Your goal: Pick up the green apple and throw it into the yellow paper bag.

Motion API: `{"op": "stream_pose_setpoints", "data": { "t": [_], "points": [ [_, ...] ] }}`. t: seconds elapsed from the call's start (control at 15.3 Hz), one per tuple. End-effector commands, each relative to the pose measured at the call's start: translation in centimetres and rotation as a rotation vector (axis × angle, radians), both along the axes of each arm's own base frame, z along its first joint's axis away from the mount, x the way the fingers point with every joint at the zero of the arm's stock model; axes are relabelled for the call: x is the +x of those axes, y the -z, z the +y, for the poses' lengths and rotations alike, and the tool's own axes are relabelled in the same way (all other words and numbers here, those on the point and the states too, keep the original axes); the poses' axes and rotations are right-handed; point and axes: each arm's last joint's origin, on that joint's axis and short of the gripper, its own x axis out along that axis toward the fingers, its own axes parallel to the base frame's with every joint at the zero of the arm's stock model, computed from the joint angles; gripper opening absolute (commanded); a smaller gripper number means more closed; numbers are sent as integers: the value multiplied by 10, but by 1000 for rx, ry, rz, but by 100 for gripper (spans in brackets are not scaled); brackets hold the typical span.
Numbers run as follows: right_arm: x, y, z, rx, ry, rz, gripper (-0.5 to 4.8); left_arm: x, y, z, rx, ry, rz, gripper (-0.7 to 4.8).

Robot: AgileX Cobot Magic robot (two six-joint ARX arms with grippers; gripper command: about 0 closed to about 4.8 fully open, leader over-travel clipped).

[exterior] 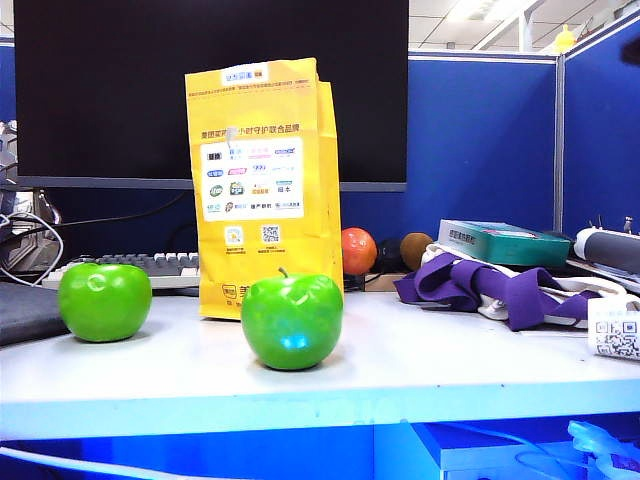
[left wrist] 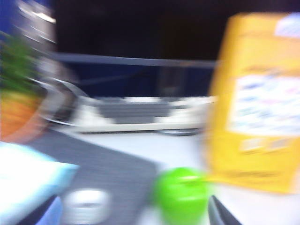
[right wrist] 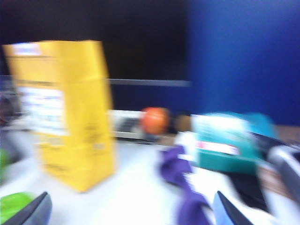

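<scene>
Both grippers, left gripper (left wrist: 140,220) and right gripper (right wrist: 131,211), have jaws spread, empty. Green apple (exterior: 292,320) sits center-bottom before the yellow paper bag (exterior: 262,185); easy to grab the lighter apple (exterior: 104,300) instead.

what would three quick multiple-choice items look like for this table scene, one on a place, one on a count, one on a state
1. Where does the green apple sit?
A. In front of the yellow paper bag
B. Inside the bag
C. On the keyboard

2. How many green-coloured apples are on the table?
A. One
B. Two
C. Four

3. How does the bag stand?
A. Lying flat
B. Crushed
C. Upright

Answers: 1 A, the stemmed apple rests on the table just in front of the bag's lower edge. 2 B, it and a lighter apple to the left. 3 C, the bag stands tall on its base. The left gripper and right gripper both hang back open, fingers wide and empty.
</scene>
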Motion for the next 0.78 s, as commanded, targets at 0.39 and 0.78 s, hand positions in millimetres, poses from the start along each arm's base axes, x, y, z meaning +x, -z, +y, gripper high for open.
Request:
{"op": "stream_pose_setpoints", "data": {
  "t": [0.39,0.78],
  "points": [
    [-6,-18,0,210,-100,-133,479,-9,-28,-8,-225,337,-188,479],
    [-7,-27,2,176,-156,-79,479,-1,-61,-7,-243,269,-5,479]
  ]
}}
